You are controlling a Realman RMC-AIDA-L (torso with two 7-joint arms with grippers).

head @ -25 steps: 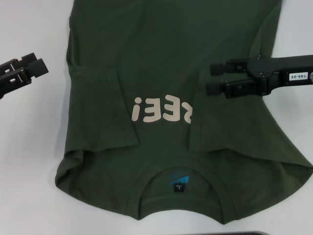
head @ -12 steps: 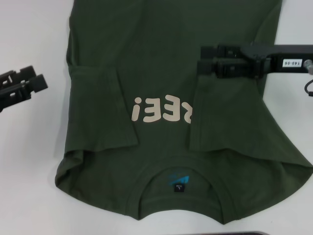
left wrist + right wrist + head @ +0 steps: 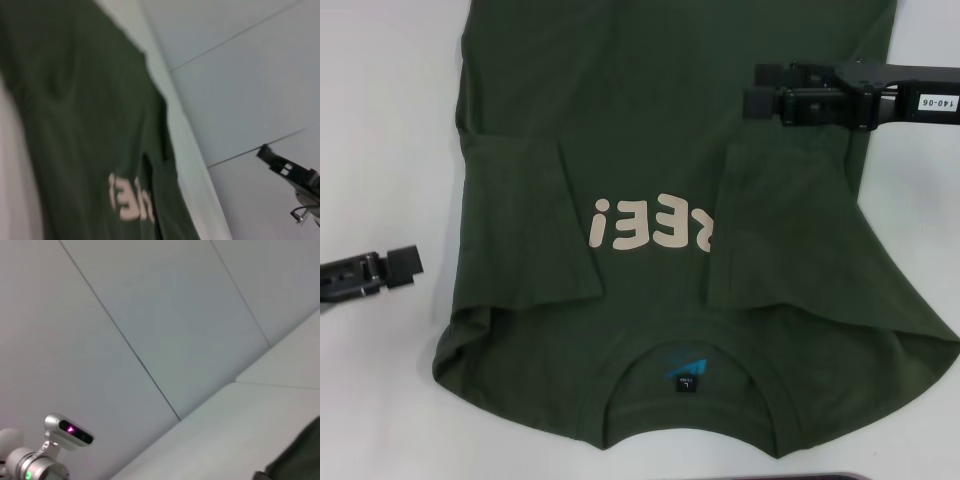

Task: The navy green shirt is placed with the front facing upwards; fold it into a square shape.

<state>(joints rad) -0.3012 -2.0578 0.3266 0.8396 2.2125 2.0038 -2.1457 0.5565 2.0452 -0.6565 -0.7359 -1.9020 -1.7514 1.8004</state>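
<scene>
The navy green shirt [image 3: 650,150] lies flat on the white table, collar and neck tag [image 3: 686,378] nearest me. Both sleeves are folded in over the body, and the right one covers part of the cream lettering [image 3: 645,225]. My right gripper [image 3: 757,88] hovers over the shirt's right side, beyond the folded sleeve, open and holding nothing. My left gripper [image 3: 410,265] is over bare table left of the shirt, level with the lettering and clear of the cloth. The left wrist view shows the shirt [image 3: 85,125] and, farther off, the right gripper [image 3: 272,157].
White table [image 3: 380,400] surrounds the shirt on the left and near side. A dark edge [image 3: 810,477] shows at the table's near rim. The right wrist view shows mostly wall, a corner of shirt [image 3: 300,460] and a silver device [image 3: 67,432].
My left gripper has moved along the table toward me, staying left of the shirt. My right gripper has shifted away from me over the shirt, then drawn slightly back to the right.
</scene>
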